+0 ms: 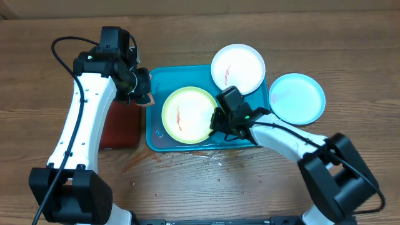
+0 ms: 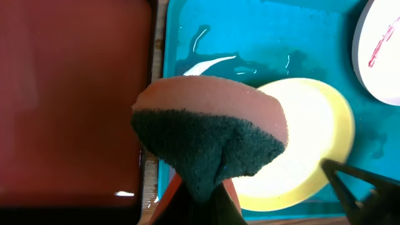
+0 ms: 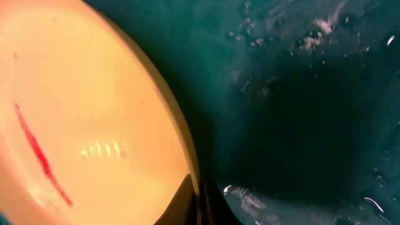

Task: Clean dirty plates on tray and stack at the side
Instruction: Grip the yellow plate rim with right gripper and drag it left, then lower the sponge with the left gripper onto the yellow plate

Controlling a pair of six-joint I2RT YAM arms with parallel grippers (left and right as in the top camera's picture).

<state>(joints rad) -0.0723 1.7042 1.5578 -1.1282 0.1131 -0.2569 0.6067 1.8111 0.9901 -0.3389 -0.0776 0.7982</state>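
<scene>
The pale green plate (image 1: pixel 187 115) with a red smear lies in the turquoise tray (image 1: pixel 159 140). My right gripper (image 1: pixel 219 122) is shut on its right rim; the right wrist view shows the rim between the fingers (image 3: pixel 200 200) and the smeared plate (image 3: pixel 75 125). The white plate (image 1: pixel 237 67), also smeared, rests on the tray's far right corner. The pale blue plate (image 1: pixel 297 97) lies on the table right of the tray. My left gripper (image 1: pixel 142 94) is shut on a sponge (image 2: pixel 212 137), orange with a dark green scrub side, above the tray's left edge.
A dark red tray (image 1: pixel 120 125) lies left of the turquoise tray, under my left arm. Water wets the turquoise tray's floor (image 2: pixel 250 50) and the table in front of it (image 1: pixel 206 161).
</scene>
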